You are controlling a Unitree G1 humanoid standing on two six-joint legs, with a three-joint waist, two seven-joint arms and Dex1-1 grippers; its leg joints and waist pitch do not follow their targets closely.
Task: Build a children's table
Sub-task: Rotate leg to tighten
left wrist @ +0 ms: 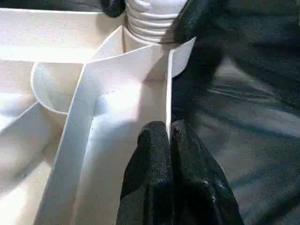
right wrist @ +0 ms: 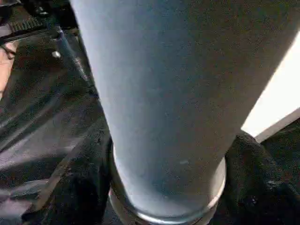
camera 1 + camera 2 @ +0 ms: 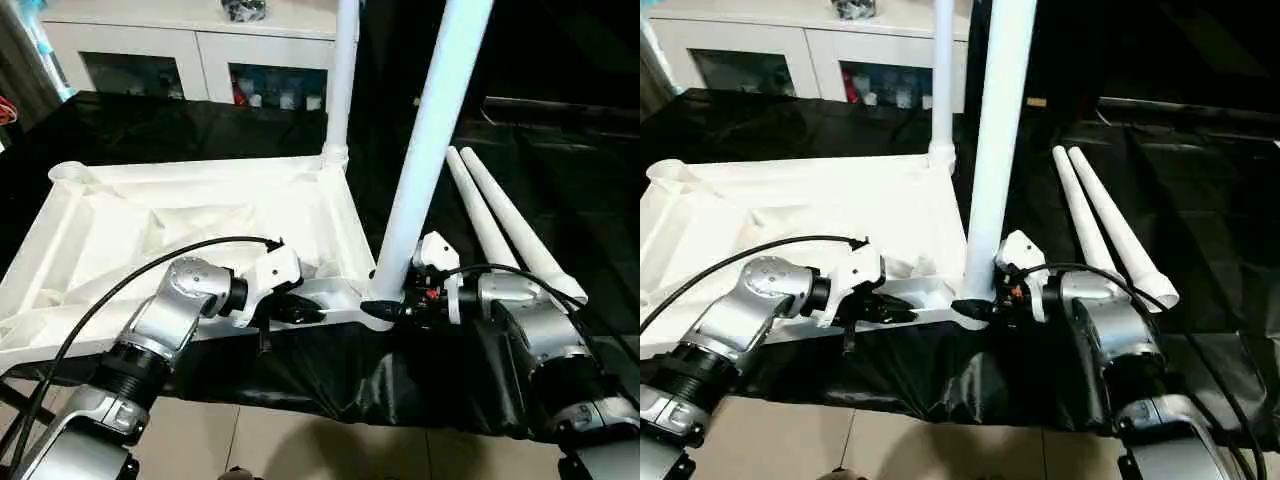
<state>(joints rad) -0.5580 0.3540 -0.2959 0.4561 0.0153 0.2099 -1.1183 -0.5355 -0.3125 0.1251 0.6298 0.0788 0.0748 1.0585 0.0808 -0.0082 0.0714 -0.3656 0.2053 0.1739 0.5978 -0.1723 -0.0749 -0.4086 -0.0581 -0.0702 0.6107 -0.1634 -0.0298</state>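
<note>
Upright leg [image 3: 425, 150] between right tool [image 3: 392, 310] fingers, in tabletop [image 3: 180, 215] socket.

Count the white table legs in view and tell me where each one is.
4. One leg stands in the tabletop's far corner socket. One stands in the near corner socket, by the right end effector. Two lie side by side on the black cloth.

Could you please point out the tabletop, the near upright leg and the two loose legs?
tabletop [image 3: 120, 225]: left eye view, ribbed underside.
near upright leg [image 3: 425, 150]: left eye view, mid shaft.
loose legs [image 3: 510, 225]: left eye view, mid shaft.
</note>
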